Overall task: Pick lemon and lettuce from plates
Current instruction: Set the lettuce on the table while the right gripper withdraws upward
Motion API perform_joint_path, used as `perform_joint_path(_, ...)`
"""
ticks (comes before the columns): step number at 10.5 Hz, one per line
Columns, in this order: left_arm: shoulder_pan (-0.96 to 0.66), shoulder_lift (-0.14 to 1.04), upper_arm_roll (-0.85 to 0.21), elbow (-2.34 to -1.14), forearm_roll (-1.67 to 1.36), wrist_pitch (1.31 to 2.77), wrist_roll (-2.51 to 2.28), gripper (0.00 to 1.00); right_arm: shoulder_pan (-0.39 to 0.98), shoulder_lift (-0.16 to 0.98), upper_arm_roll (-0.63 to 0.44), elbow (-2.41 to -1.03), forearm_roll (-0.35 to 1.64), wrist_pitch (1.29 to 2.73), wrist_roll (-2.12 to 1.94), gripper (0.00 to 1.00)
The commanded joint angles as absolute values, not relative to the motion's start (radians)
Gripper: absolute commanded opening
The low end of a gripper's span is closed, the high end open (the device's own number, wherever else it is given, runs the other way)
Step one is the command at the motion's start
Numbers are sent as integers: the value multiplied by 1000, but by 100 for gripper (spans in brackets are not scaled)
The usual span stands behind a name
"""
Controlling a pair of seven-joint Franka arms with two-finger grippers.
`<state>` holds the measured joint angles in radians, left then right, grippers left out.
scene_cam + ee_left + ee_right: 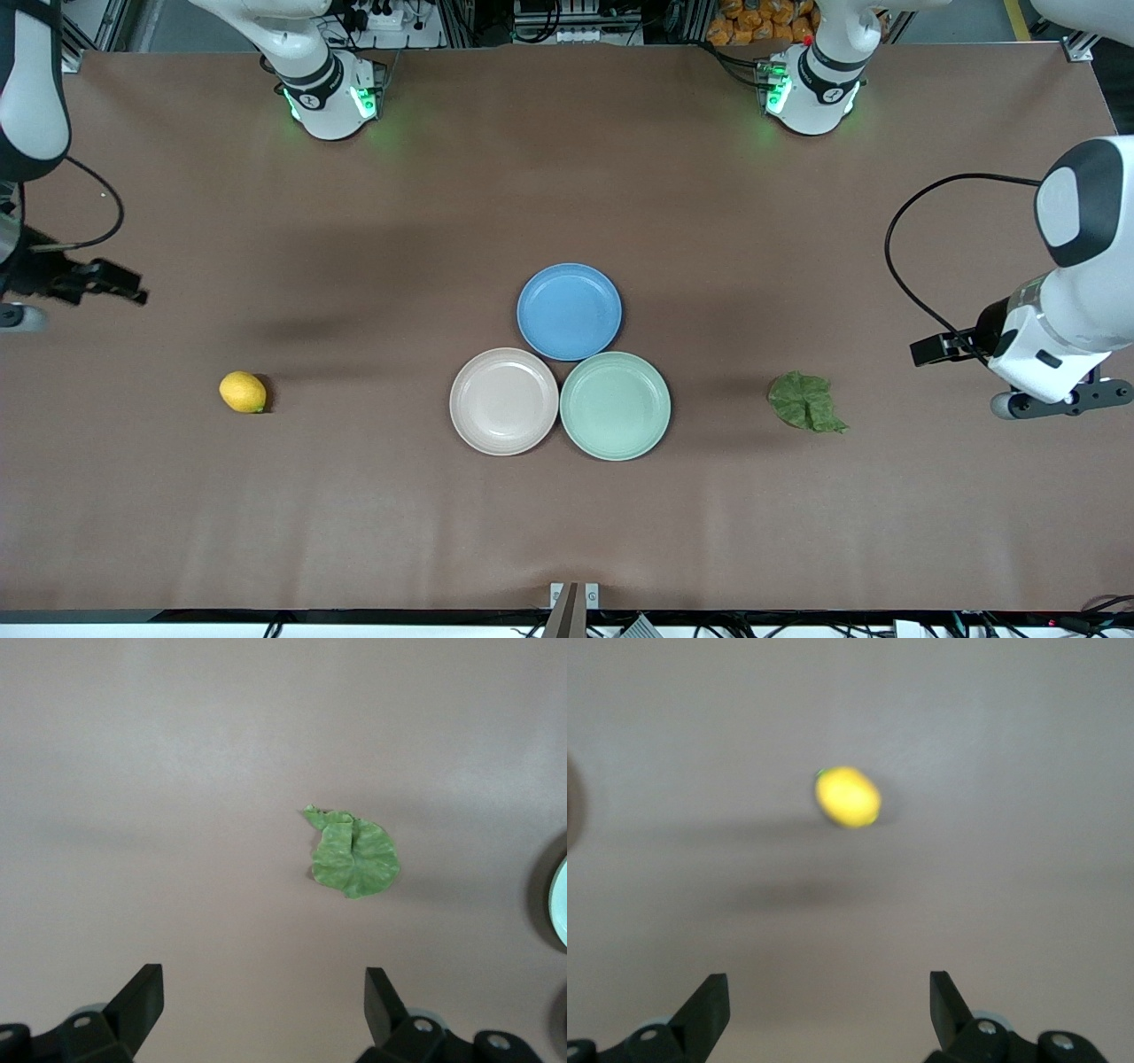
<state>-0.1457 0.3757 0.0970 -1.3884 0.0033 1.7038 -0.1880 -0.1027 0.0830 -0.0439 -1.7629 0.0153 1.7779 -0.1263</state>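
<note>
Front view: the brown table point(567, 195) carries the lemon point(242, 392), the lettuce point(806, 402) and empty plates point(503, 401). The left gripper point(264, 1005) and right gripper point(829, 1008) hang wide open over bare tabletop.

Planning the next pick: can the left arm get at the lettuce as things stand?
Probably yes. The lettuce lies alone on bare table toward the left arm's end, apart from the mint green plate. The left pincer hangs open above the table beside it, with nothing in between.

Yellow lemon point(242, 392), dark green veined lettuce point(806, 403), plates in blue point(569, 311), beige-cream point(503, 401) and mint green point(615, 406), all on a brown table point(567, 523).
</note>
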Motion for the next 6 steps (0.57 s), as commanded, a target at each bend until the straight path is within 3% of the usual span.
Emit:
perform_joint_path(1, -149, 334, 121, -1402, 31, 1689, -198, 100, -95, 130, -28, -1684, -5, 1687, -69, 100)
perform_joint_path(6, -94, 247, 86, -1405, 32, 1671, -195, 100, -91, 95, -22, -1677, -5, 1684, -72, 100)
